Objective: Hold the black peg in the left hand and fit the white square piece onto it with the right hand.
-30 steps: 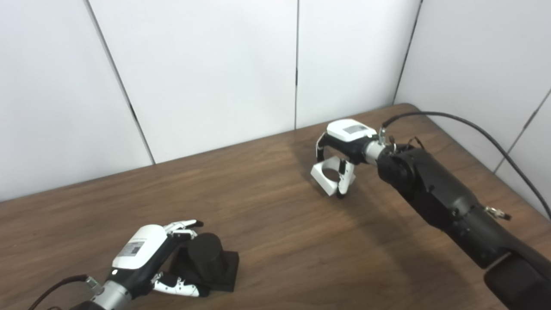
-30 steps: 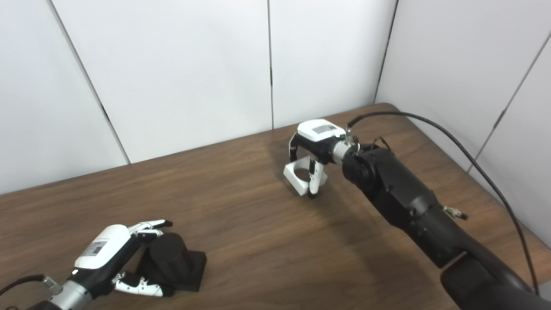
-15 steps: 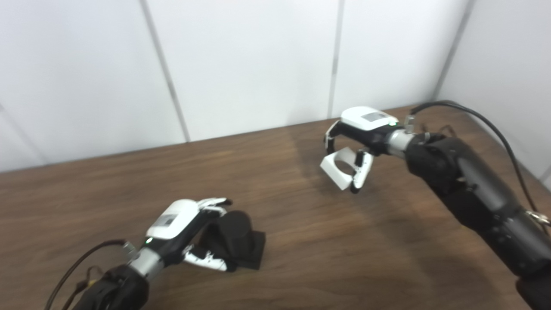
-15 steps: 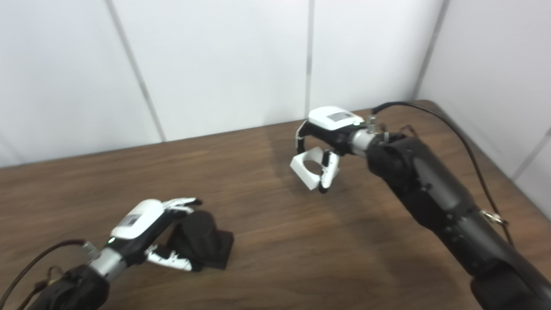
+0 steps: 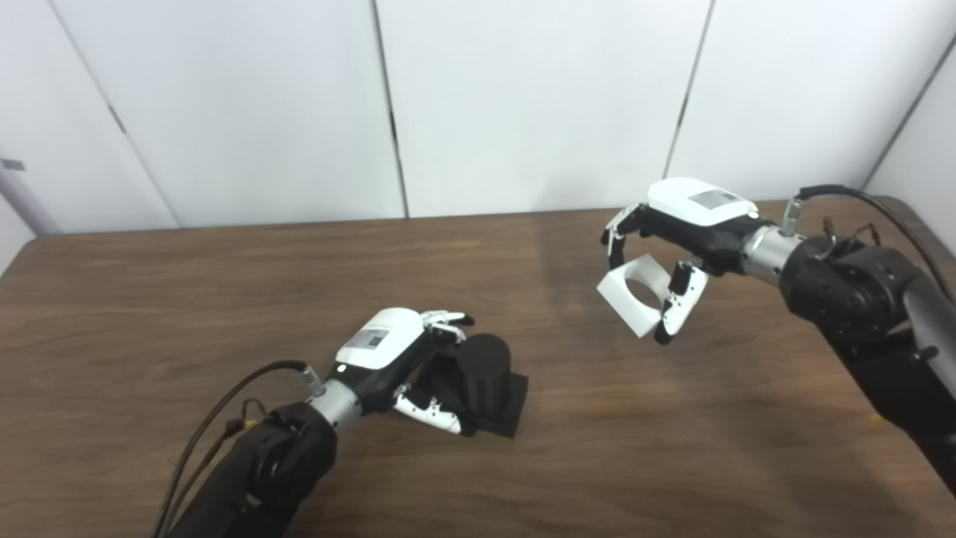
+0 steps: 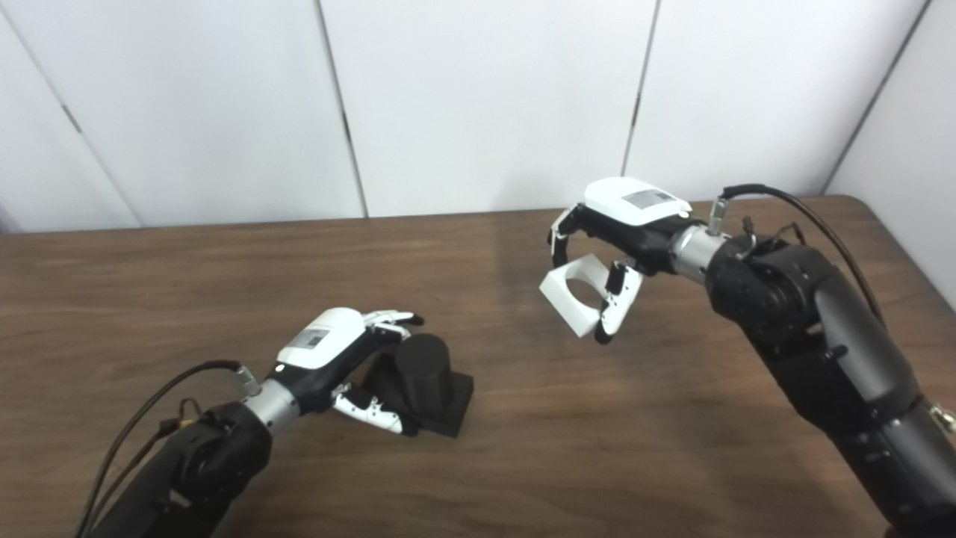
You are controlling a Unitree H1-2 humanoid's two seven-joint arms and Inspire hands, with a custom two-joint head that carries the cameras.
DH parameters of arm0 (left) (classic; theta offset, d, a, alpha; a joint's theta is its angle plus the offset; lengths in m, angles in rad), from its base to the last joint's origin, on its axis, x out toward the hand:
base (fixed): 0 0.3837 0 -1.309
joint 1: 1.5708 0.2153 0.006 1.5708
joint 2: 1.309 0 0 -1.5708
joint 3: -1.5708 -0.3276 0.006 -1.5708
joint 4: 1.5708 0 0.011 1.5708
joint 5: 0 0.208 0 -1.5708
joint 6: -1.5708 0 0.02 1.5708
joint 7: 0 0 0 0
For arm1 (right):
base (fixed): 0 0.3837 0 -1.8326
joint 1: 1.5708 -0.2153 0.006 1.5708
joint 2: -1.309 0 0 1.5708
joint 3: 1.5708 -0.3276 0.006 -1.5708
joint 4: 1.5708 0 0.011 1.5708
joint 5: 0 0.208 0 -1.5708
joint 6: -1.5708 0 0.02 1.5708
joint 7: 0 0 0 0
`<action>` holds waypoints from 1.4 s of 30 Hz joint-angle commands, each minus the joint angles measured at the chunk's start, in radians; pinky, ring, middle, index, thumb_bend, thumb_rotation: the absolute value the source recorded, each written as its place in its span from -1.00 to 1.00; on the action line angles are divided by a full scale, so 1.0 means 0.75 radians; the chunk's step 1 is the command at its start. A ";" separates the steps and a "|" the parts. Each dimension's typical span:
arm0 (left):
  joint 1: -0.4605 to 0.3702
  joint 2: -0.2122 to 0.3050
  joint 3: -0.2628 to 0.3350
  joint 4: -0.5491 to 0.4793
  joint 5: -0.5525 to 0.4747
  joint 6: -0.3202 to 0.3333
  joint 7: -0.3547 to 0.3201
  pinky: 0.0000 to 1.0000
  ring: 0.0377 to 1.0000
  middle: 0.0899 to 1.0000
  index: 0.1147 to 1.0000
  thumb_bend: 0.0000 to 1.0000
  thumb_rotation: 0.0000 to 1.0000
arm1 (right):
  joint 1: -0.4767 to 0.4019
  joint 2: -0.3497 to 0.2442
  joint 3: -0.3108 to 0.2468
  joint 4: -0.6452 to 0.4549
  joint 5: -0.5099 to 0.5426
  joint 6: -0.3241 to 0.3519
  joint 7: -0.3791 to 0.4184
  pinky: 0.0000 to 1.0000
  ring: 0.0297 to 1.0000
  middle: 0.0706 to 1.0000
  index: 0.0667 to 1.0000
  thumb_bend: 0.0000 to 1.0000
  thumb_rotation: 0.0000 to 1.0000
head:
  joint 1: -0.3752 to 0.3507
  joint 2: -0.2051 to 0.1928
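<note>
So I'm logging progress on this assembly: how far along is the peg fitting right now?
Done: the right hand holds the white square piece clear of the table. In hand: the left hand is wrapped around the black peg, whose square base seems to rest on the table. Left: the piece hangs well to the right of the peg, so it must be brought over, its round hole lined up, and pushed on.

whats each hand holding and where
Right hand holds the white piece by its outer edges, off the table. Left hand wraps the black peg.
</note>
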 commanded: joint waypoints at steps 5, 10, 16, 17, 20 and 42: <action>-0.007 -0.006 -0.052 0.065 0.059 0.045 -0.050 0.70 0.80 0.76 -0.15 0.05 -0.87 | -0.071 0.020 -0.012 -0.098 0.040 -0.019 -0.003 0.39 0.57 0.49 -0.11 0.04 -0.74 | 0.008 0.001; -0.008 -0.010 -0.055 0.064 0.055 0.051 -0.047 0.71 0.81 0.76 -0.15 0.05 -0.87 | -0.092 0.058 0.006 -0.132 0.057 0.002 0.031 0.43 0.59 0.50 -0.11 0.05 -0.74 | 0.009 -0.002; -0.011 -0.013 -0.059 0.072 0.050 0.046 -0.041 0.71 0.81 0.76 -0.15 0.05 -0.87 | -0.126 0.108 0.042 -0.154 0.040 0.009 0.066 0.39 0.58 0.50 -0.11 0.04 -0.73 | 0.015 -0.004; -0.012 -0.014 -0.061 0.073 0.051 0.048 -0.042 0.71 0.81 0.77 -0.15 0.05 -0.87 | -0.130 0.113 0.047 -0.158 0.037 0.013 0.069 0.38 0.58 0.50 -0.11 0.05 -0.73 | 0.015 -0.004; -0.012 -0.017 -0.063 0.072 0.052 0.057 -0.044 0.71 0.81 0.77 -0.15 0.05 -0.87 | -0.137 0.130 0.055 -0.163 0.034 0.016 0.074 0.36 0.58 0.50 -0.11 0.04 -0.73 | 0.013 -0.005; -0.012 -0.019 -0.074 0.071 0.046 0.074 -0.038 0.71 0.81 0.77 -0.15 0.05 -0.87 | -0.169 0.211 0.078 -0.184 0.035 0.008 0.085 0.31 0.56 0.50 -0.12 0.04 -0.73 | 0.003 0.000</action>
